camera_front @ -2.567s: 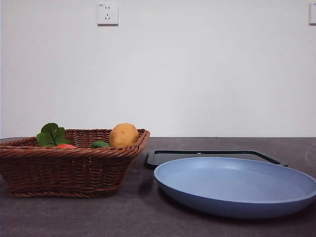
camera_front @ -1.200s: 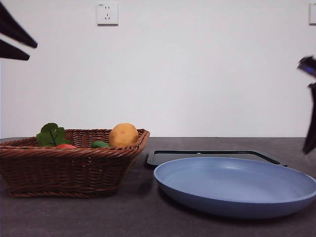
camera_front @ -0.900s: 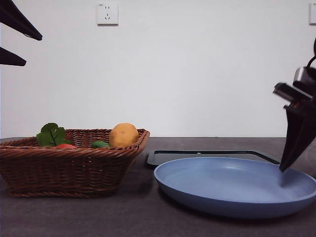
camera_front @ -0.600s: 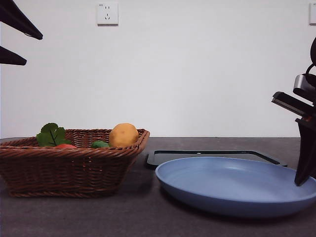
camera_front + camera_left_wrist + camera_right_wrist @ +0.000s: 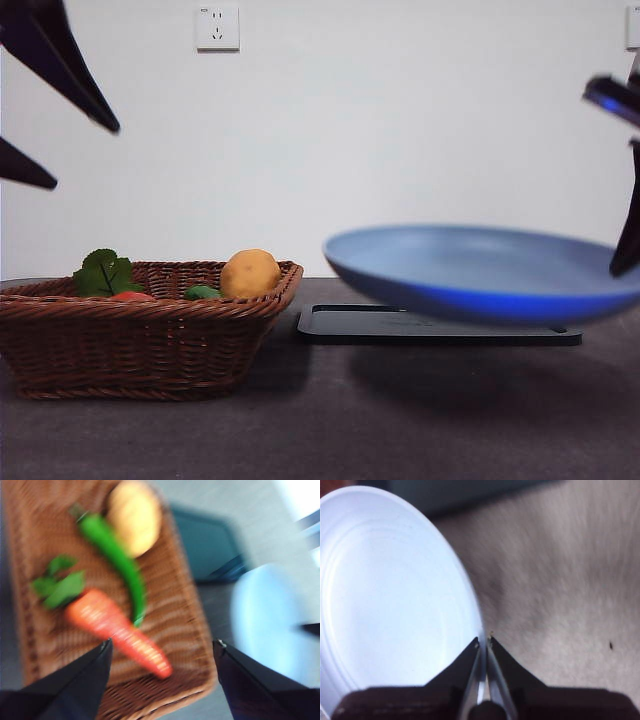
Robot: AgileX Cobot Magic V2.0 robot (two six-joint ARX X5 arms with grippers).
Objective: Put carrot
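Observation:
The carrot (image 5: 117,632), red-orange with green leaves (image 5: 57,585), lies in the wicker basket (image 5: 180,630). In the front view only its top (image 5: 132,296) and leaves show above the basket rim (image 5: 140,310). My left gripper (image 5: 162,642) is open and empty, hanging above the carrot; it is the one at the top left of the front view (image 5: 85,157). My right gripper (image 5: 483,641) is shut on the rim of the blue plate (image 5: 395,595). It holds the plate (image 5: 480,270) in the air at the right edge of the front view (image 5: 622,268).
A round yellow-brown potato (image 5: 250,273) and a long green vegetable (image 5: 117,560) lie in the basket beside the carrot. A flat black tray (image 5: 440,325) lies on the dark table under the lifted plate.
The right gripper closed on the plate's rim and lifted the plate off the table, above the tray. The left gripper came lower and further right over the basket, jaws wider.

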